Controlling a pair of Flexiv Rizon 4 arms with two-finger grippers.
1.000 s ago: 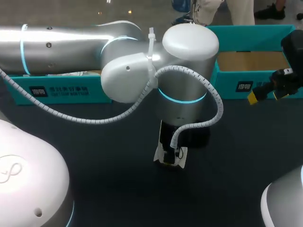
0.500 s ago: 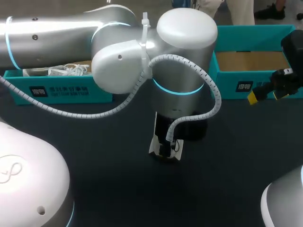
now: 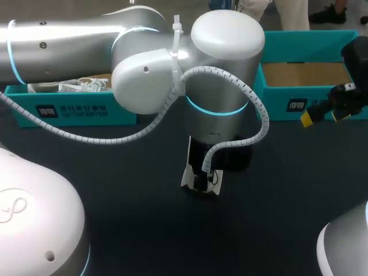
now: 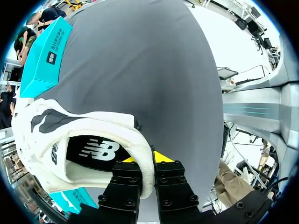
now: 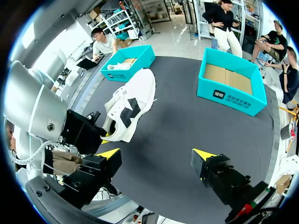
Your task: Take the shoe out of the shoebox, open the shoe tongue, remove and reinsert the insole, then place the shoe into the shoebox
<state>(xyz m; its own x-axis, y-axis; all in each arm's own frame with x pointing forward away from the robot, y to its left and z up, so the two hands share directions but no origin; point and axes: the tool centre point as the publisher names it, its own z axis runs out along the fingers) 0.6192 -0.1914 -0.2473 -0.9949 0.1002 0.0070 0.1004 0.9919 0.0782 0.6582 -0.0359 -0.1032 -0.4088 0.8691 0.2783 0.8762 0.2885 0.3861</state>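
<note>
The left gripper [image 4: 146, 159] is clamped on the padded heel collar of the white shoe with black side patches [image 4: 56, 135], one yellow-tipped finger inside the opening, the other outside. The black lining [image 4: 96, 150] shows inside the shoe, and the toe points away from the gripper. The shoe is outside both boxes, over the dark grey table [image 4: 154, 70] near its middle. It is held up off the surface. In the head view the left arm [image 3: 190, 75] comes in past the middle & hides most of the shoe. The right gripper [image 5: 156, 154] hangs w/ fingers spread wide, released, well apart from the shoe. Ahead of it sits an open teal shoebox with a brown cardboard floor [image 5: 229, 97]. A second teal shoebox [image 5: 131, 70], w/ another white shoe [image 5: 122, 65] inside, lies just past the shoe's toe.
</note>
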